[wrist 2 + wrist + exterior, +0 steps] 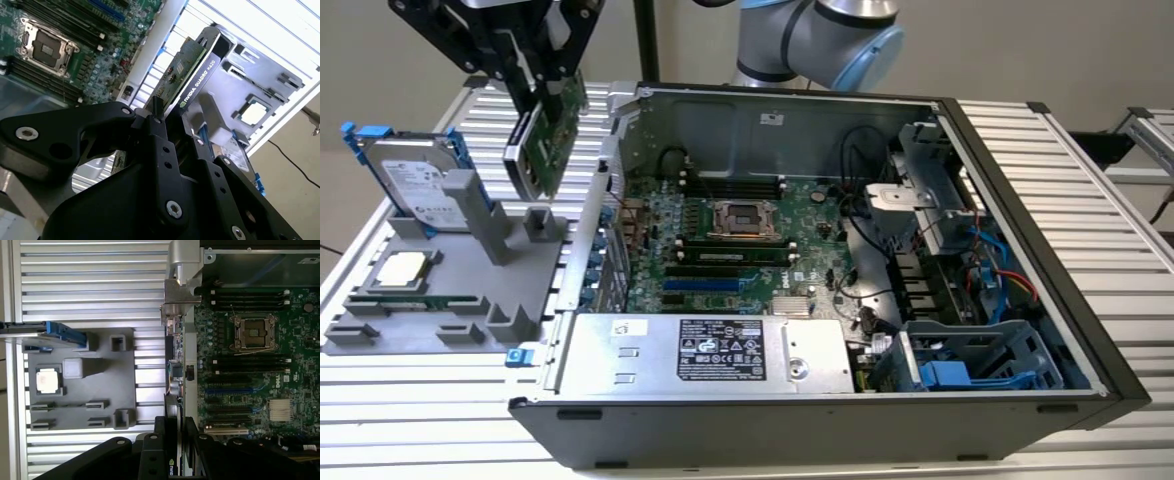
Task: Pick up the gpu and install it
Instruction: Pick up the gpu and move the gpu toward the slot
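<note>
Up over the grey holder (400, 330) at the exterior view's left, just outside the open case (1014, 330): gripper (540, 85) clenched on the gpu (544, 140), pinching its upper edge between black fingers (155, 135). Hangs on edge, slightly tilted, bottom edge clear of the holder's posts and touching nothing. Seen edge-on in both wrist views, green board on one side, black cooler on the other.

Pick-up judged complete: out of the holder and carried wholly by the clamp. Farther left in the holder, standing upright, hard drive (414, 185) with blue clips; nearer, lying flat, processor (403, 268); neither touched.

Install not yet done. Held outside the case's left wall, well apart from the motherboard (720, 250). Bare expansion slots (707, 283) on the board's near half, a blue one among them, with nothing seated. In the first wrist view, lined up roughly with the case wall rather than over any slot.

About halfway by judgement: grasp and lift finished; carrying across the wall, lining up and seating in a slot all left.
</note>
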You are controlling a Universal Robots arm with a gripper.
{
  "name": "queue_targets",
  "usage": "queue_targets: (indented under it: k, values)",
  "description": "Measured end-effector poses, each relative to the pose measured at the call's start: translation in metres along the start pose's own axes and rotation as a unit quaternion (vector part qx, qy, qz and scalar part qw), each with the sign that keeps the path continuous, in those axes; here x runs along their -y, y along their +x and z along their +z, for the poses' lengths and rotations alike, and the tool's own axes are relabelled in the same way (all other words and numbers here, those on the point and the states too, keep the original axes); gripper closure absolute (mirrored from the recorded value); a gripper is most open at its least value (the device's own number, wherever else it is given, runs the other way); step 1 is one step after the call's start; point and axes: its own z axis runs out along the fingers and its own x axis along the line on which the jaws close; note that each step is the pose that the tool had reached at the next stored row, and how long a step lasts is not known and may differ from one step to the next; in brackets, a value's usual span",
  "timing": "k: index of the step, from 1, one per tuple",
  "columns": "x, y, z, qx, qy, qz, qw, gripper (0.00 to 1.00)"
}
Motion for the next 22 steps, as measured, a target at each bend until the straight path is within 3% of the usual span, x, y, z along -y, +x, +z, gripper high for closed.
queue_targets:
  k: [22]
  values:
    - [-0.0003,-0.0071,0.0003,0.0000,0.0000,0.000,1.0000,1.00]
